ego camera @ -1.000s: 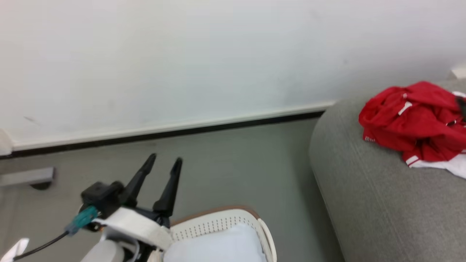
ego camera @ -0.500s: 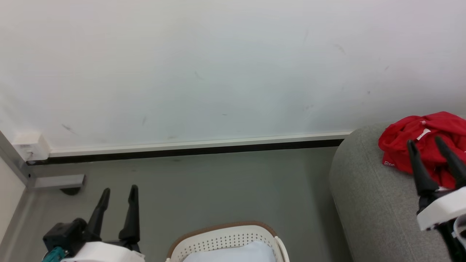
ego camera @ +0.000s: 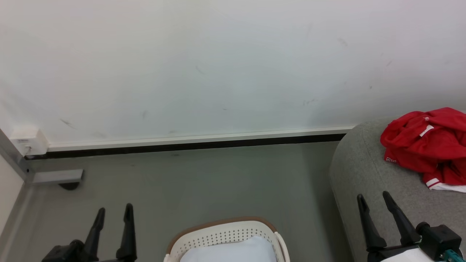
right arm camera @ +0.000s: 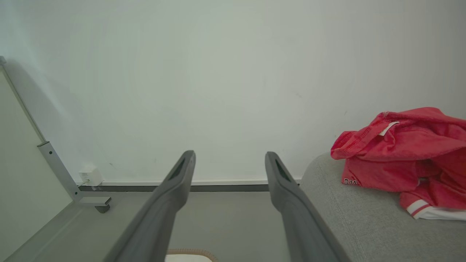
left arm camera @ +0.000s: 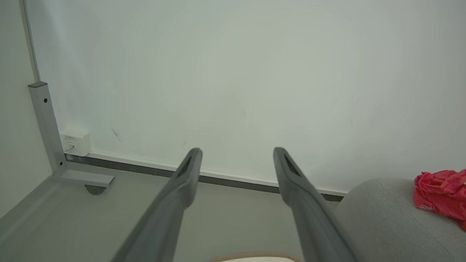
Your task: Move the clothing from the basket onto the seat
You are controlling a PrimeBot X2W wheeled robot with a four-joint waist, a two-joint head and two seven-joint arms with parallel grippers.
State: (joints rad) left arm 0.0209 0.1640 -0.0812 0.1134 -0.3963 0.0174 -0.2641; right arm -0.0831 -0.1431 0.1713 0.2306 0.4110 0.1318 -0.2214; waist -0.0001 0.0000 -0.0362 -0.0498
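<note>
Basket (ego camera: pixel 225 233) sits between our left gripper (ego camera: pixel 114 208) and right gripper (ego camera: pixel 373 195), both spread; seat (ego camera: pixel 364 163) edge by the right one, clothing (ego camera: pixel 418 145) beyond.

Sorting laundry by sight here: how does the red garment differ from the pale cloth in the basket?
Colour: the red garment is bright red with white striped trim; the pale cloth is plain bluish white. Place: the red garment lies on the grey seat; the pale cloth sits inside the basket. Shape: the red garment is crumpled into folds; the pale cloth looks smooth, though partly out of frame. Both are soft fabric.
</note>
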